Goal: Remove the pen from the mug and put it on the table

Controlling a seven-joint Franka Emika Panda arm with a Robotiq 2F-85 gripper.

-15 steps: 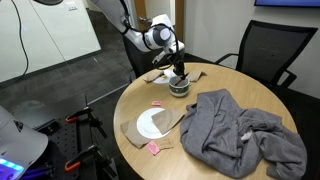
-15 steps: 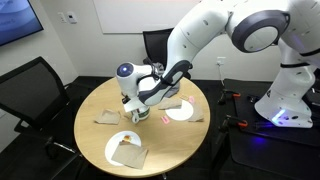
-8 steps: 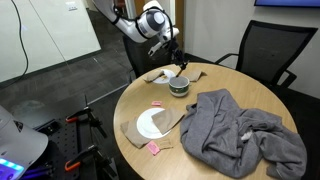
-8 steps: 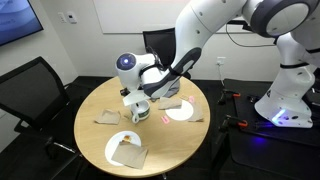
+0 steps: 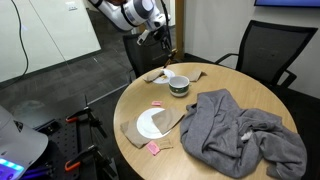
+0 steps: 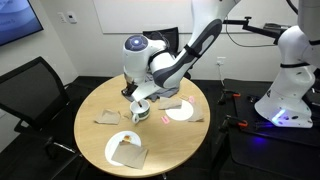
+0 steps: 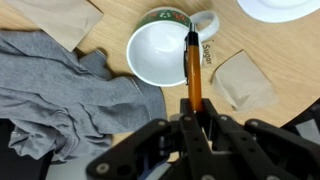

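The mug (image 5: 178,85) stands on the round tan table (image 5: 235,78), white inside and out with a dark green band outside; it also shows in an exterior view (image 6: 140,110). In the wrist view the mug (image 7: 158,52) is empty, directly below me. My gripper (image 7: 196,115) is shut on the pen (image 7: 191,65), a thin stick that points down over the mug's right rim. In both exterior views the gripper (image 5: 165,42) (image 6: 139,94) hangs well above the mug. The pen can be made out there as a thin stick.
A grey cloth (image 5: 238,128) (image 7: 60,90) lies beside the mug. A flat white disc (image 5: 152,124) (image 6: 181,112), brown napkins (image 7: 243,78) and small pink pieces (image 5: 157,104) lie on the table. Black chairs (image 5: 262,52) stand around it.
My gripper has risen from the mug's rim to well above it, with the pen in it. The mug has stayed in place.
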